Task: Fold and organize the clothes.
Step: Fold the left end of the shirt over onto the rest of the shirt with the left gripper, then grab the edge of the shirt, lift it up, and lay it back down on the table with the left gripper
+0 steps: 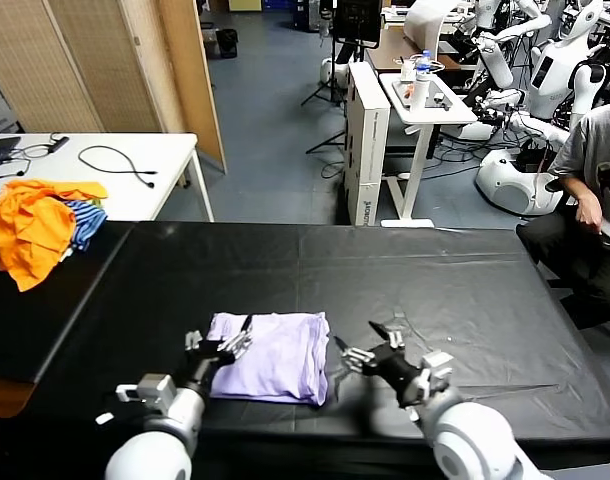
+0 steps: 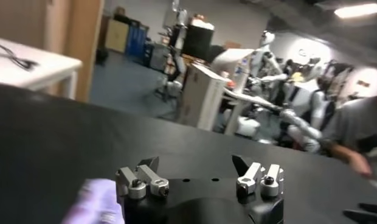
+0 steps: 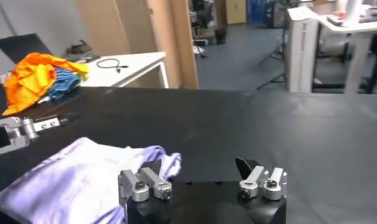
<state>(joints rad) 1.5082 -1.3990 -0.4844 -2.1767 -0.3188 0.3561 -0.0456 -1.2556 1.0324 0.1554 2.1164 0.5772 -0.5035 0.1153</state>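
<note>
The pale lavender T-shirt (image 1: 273, 355) lies folded into a small rectangle on the black table (image 1: 445, 290), near the front edge. It also shows in the right wrist view (image 3: 73, 179), and a corner of it in the left wrist view (image 2: 94, 204). My left gripper (image 1: 221, 345) is open and empty, hovering at the shirt's left edge. My right gripper (image 1: 363, 345) is open and empty, just off the shirt's right edge. The left gripper's own view (image 2: 197, 164) shows its jaws spread over bare black table. The right gripper's own view (image 3: 200, 164) shows one fingertip close to the shirt's edge.
Bright orange garments (image 1: 35, 225) and a blue-and-white striped cloth (image 1: 85, 220) lie piled at the table's far left. A white desk (image 1: 115, 160) with cables stands behind. A seated person (image 1: 585, 190) is at the far right, beside other robots.
</note>
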